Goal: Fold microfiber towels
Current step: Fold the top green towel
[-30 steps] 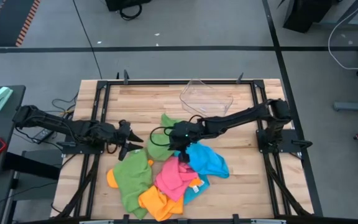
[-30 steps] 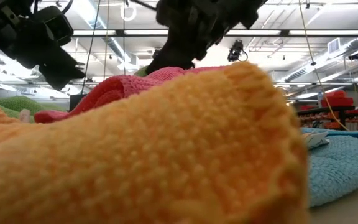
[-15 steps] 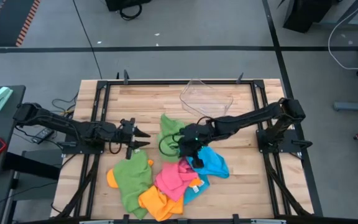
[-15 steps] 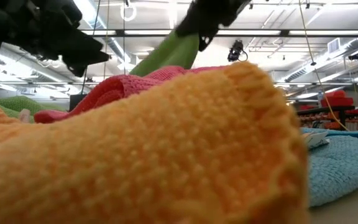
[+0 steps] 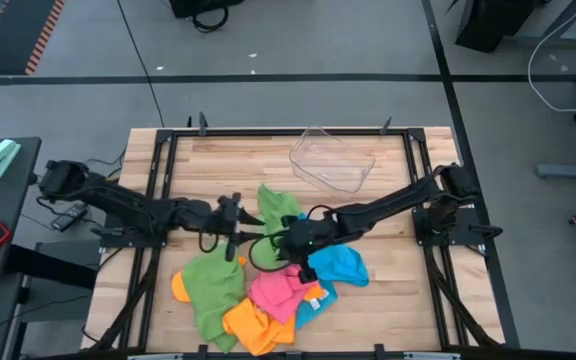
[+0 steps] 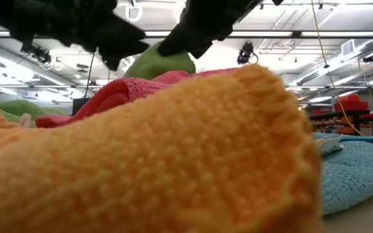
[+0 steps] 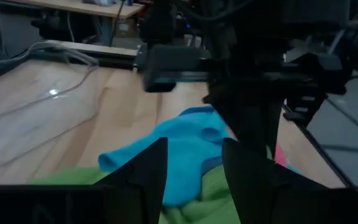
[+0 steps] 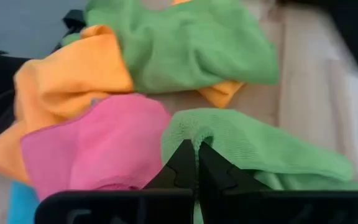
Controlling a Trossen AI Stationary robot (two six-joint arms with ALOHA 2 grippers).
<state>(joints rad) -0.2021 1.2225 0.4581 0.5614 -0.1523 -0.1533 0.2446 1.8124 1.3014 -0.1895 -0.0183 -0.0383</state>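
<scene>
wooden worktop [image 5: 218,165] carrying a loose heap of microfiber towels [image 5: 268,295] toward its near edge, with one green towel [image 5: 276,212] drawn out of the heap toward the middle. right gripper [image 5: 286,243] has its jaws clenched on that towel's near corner, the cloth's long axis running away from the heap. left gripper [image 5: 236,214], jaws partly parted and grasping nothing, lies just beside the towel's free edge, farther from the towel than the right.

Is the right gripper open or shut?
Shut. In the right wrist view the right gripper has its fingers pressed together, pinching an edge of the green towel.
</scene>
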